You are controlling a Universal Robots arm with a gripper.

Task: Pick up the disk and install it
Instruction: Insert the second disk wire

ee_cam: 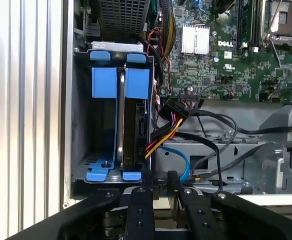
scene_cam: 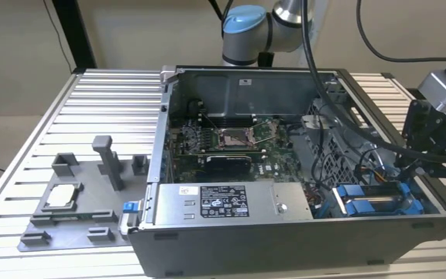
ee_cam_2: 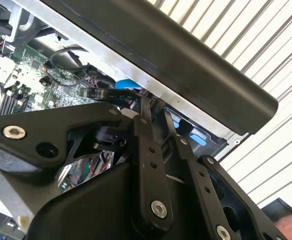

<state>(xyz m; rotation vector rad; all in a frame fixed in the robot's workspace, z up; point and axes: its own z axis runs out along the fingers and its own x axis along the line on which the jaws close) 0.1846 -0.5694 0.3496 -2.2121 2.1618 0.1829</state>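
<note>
From where I stand, the disk [ee_cam: 136,125] sits edge-up in its blue-framed bay [ee_cam: 93,125], the gripper [ee_cam: 158,192] hovering near-shut and empty; it wants lining up squarely first.

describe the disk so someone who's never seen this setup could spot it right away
Start at the open computer case on the slatted table, then go to its corner on the exterior view's right, below the gripper. The disk stands on edge in the drive bay there, in a blue frame, unlike the neighbouring blue frame, which looks hollow.
</note>
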